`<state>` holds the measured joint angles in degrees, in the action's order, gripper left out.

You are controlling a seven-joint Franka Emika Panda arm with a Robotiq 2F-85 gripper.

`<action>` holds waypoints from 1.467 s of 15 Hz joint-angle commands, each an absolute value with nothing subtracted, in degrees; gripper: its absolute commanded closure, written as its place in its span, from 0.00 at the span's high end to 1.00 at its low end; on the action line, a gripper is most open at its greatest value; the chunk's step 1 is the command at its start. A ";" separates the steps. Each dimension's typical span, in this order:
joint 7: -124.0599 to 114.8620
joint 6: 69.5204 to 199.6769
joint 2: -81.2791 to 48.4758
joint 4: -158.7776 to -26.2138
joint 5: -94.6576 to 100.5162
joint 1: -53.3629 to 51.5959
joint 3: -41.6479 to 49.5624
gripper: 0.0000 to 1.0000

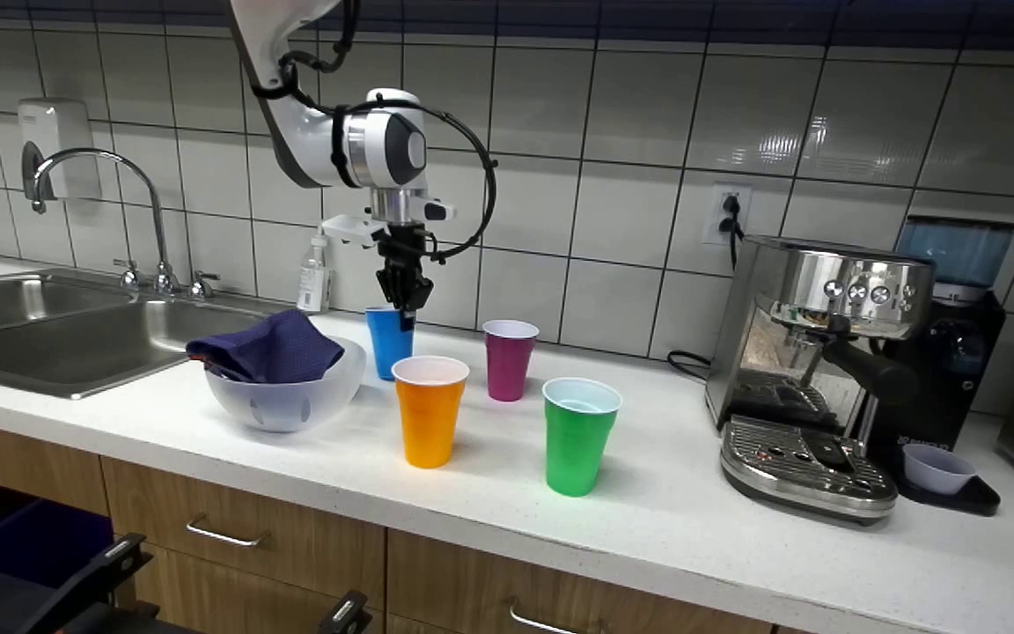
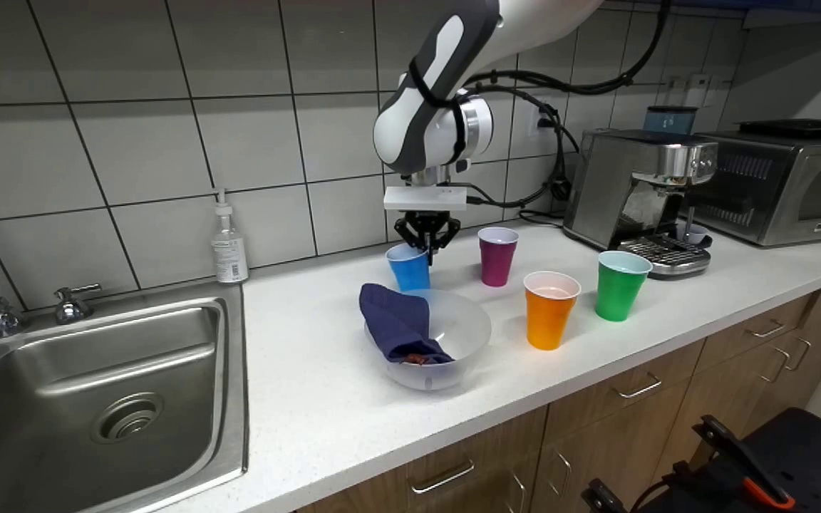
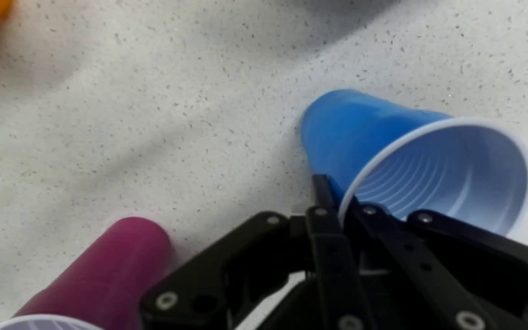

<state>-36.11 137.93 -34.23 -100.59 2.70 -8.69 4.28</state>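
My gripper (image 1: 407,319) points down at the blue cup (image 1: 388,345) in both exterior views. In the wrist view, my gripper (image 3: 339,201) is shut on the blue cup's wall (image 3: 351,133) at its white rim, one finger outside and one inside. The blue cup also shows in an exterior view (image 2: 410,272), where it leans slightly; I cannot tell whether its base fully touches the counter. A purple cup (image 1: 509,365) stands upright beside it and shows in the wrist view (image 3: 108,275). An orange cup (image 1: 429,418) and a green cup (image 1: 579,445) stand nearer the counter's front.
A translucent bowl (image 2: 464,335) with a dark blue cloth (image 2: 396,320) stands close in front of the blue cup. A soap bottle (image 2: 229,246) stands by the sink (image 2: 229,399). An espresso machine (image 1: 824,352) and a microwave (image 2: 795,185) stand along the counter; the tiled wall is behind.
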 commanded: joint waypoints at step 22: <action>-39.64 139.89 -21.82 -111.17 3.10 -9.76 4.95 0.01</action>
